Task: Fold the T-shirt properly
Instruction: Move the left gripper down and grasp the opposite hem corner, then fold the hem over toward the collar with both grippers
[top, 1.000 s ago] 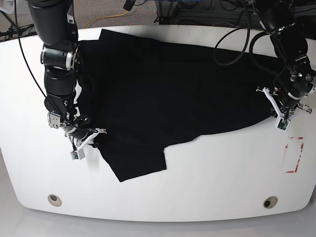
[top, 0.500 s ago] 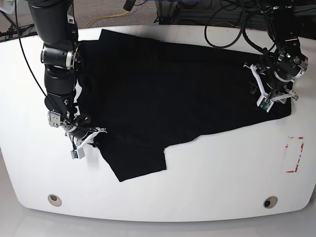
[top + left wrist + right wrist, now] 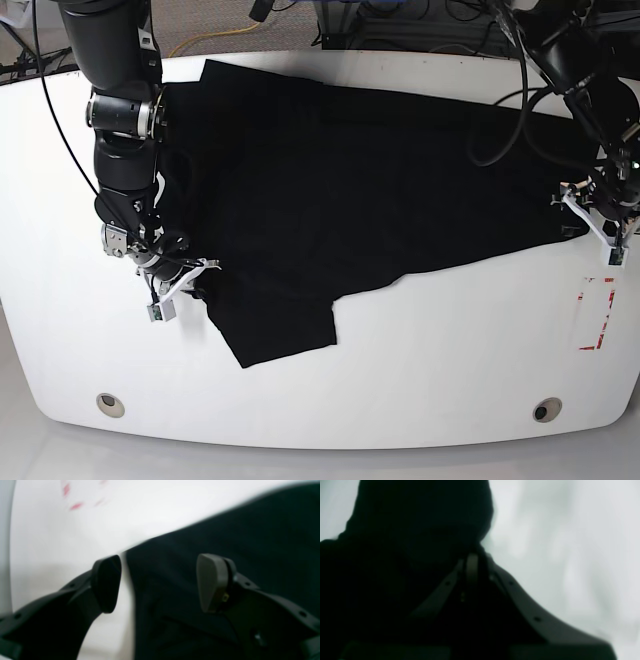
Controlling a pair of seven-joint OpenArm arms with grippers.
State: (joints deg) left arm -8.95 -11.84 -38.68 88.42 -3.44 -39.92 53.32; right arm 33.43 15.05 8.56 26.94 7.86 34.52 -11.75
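black t-shirt (image 3: 350, 190) spread on table (image 3: 420, 370), left gripper (image 3: 157, 582) agape astride its edge, right gripper (image 3: 470, 565) pinching cloth

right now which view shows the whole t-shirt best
The base view: the T-shirt lies spread across the white table, outline visible. The left wrist view shows only a blurred edge beneath the open left gripper; the right wrist view shows just the closed gripper, dark cloth and white table.
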